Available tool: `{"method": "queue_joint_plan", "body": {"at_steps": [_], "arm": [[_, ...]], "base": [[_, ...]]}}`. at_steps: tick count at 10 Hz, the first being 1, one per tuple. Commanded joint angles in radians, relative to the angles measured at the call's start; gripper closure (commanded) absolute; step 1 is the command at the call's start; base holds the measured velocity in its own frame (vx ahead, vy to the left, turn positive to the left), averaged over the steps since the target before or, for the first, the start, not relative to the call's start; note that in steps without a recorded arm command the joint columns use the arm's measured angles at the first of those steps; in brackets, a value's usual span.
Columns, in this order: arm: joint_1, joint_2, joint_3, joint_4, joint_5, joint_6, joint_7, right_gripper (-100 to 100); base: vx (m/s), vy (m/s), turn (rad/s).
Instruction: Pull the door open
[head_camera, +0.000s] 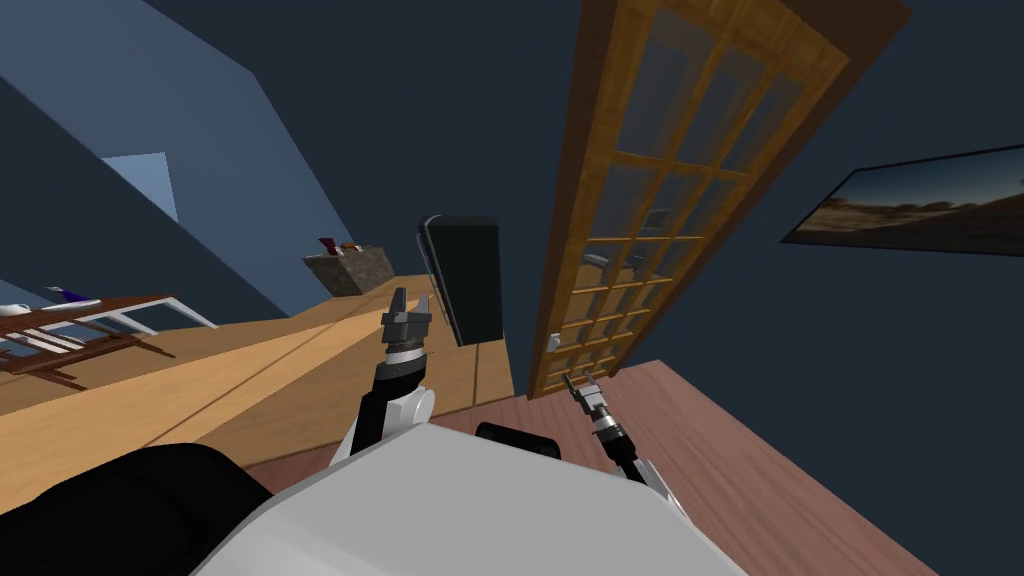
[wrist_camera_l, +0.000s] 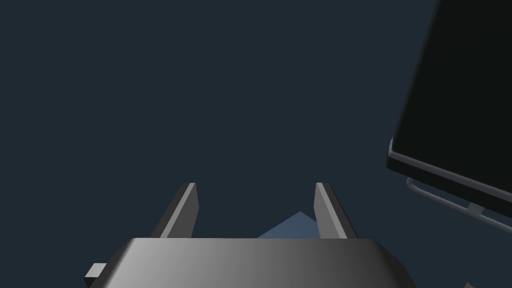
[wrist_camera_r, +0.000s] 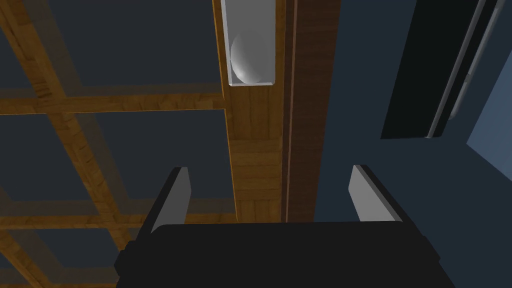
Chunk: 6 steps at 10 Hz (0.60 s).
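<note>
A wooden door (head_camera: 655, 190) with a grid of glass panes stands ahead of me to the right, and in the right wrist view the door (wrist_camera_r: 252, 150) fills the space just past my fingers. Its grey round knob (wrist_camera_r: 248, 57) sits on a pale plate, a short way beyond my right gripper (wrist_camera_r: 270, 192), which is open and apart from it. In the head view the knob (head_camera: 553, 342) shows small, with the right gripper (head_camera: 577, 384) just below it. My left gripper (head_camera: 411, 303) is raised in front of me, open and holding nothing; the left gripper (wrist_camera_l: 255, 207) faces a dark wall.
A black flat panel with a grey rail (head_camera: 465, 280) hangs on the wall left of the door frame. A grey block with small items (head_camera: 348, 268) and a wooden table (head_camera: 70, 335) stand far left. A framed picture (head_camera: 925, 205) hangs on the right wall.
</note>
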Motion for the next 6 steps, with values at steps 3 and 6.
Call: {"method": "queue_joint_plan", "body": {"at_steps": [3,6], "arm": [[-0.018,-0.001,-0.011,0.06,0.035,-0.016,0.041,-100],[-0.023,-0.018,-0.001,0.078,-0.02,-0.007,0.057,-100]], "base": [[0.168,0.04,-0.052],[0.004,0.036,0.071]]}}
